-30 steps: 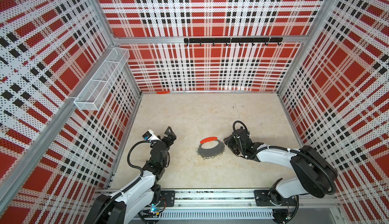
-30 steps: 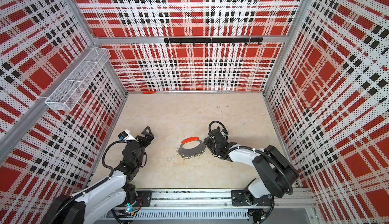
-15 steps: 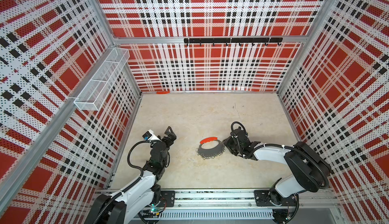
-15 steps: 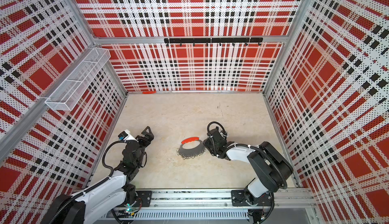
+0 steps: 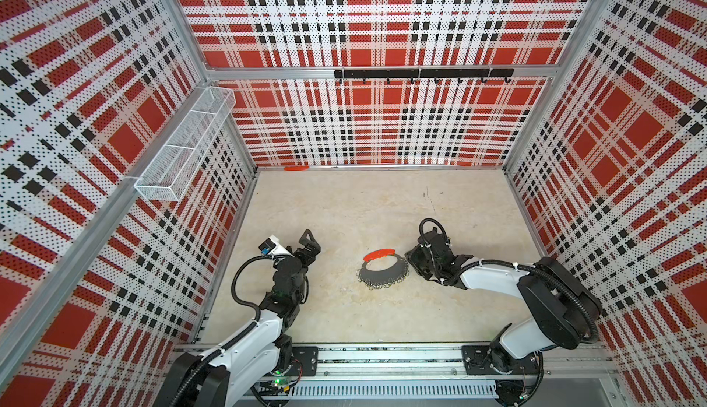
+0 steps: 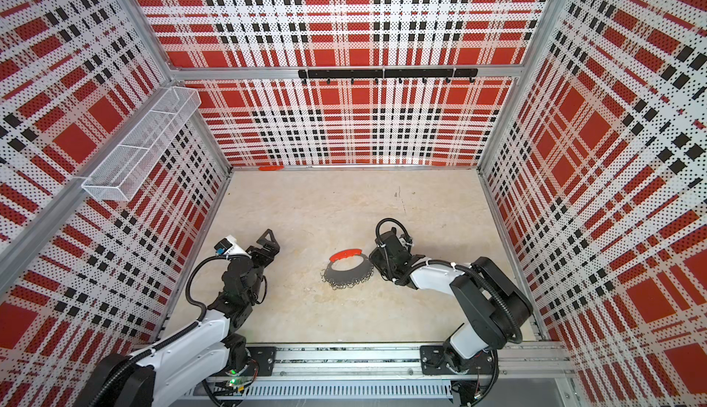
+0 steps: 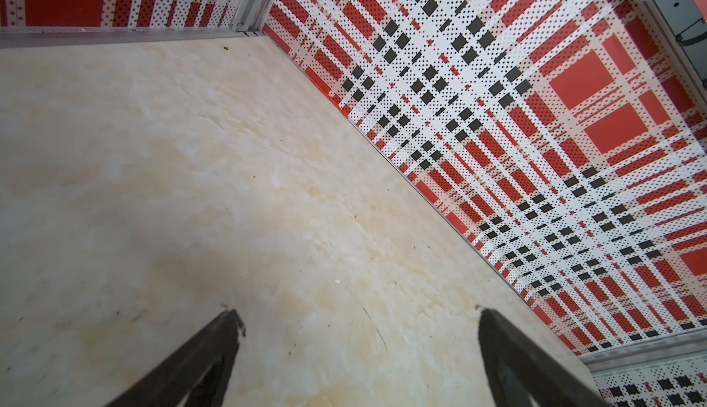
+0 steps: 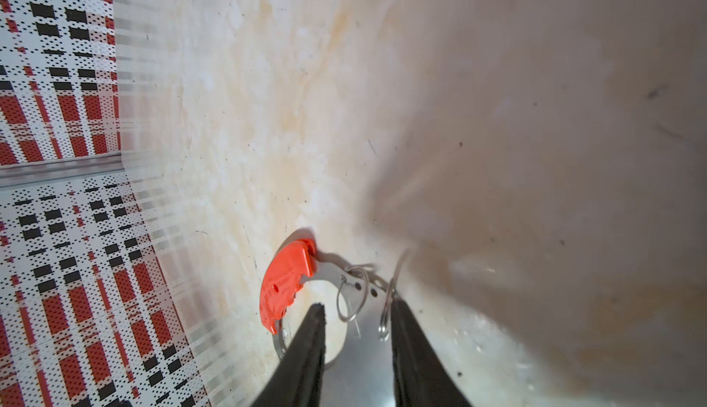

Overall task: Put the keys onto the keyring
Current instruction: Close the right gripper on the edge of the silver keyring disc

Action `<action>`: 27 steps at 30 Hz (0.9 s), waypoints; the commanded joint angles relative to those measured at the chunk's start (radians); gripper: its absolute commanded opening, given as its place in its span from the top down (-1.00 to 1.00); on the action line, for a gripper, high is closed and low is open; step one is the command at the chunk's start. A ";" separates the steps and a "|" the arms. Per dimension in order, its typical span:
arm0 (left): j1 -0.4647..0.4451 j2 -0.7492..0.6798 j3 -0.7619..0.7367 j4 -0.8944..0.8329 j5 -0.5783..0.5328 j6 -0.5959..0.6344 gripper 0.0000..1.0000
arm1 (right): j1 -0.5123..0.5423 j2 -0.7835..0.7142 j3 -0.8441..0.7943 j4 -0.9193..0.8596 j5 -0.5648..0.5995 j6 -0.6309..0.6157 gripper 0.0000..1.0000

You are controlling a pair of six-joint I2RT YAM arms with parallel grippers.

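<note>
Your right arm has crept toward 9 o'clock over the last second, and its jaws have been drawing in. That brings the right gripper [image 8: 357,305] onto the keyring [image 5: 377,282], which lies flat mid-floor, with its red segment [image 8: 285,286] on the 12 o'clock side in both top views. In the wrist view the jaws stand part open, astride the metal band just past the red segment, with small split rings between them. One finger [image 8: 405,347] touches a ring, but nothing looks clamped yet. I read this as a grab on the hoop. Your left gripper [image 7: 357,313] hangs fully spread and empty, well off at the keyring's 9 o'clock. No keys show in any view.
</note>
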 commanded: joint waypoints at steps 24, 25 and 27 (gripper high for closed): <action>-0.003 -0.021 0.005 0.026 0.000 -0.010 -0.99 | 0.005 0.034 0.008 -0.037 0.026 0.025 0.59; -0.003 -0.023 0.003 0.025 0.000 -0.010 -1.00 | 0.006 0.035 0.007 -0.038 0.027 0.024 0.60; -0.003 -0.023 0.003 0.027 -0.006 -0.010 -0.99 | 0.006 0.037 0.009 -0.037 0.023 0.023 0.61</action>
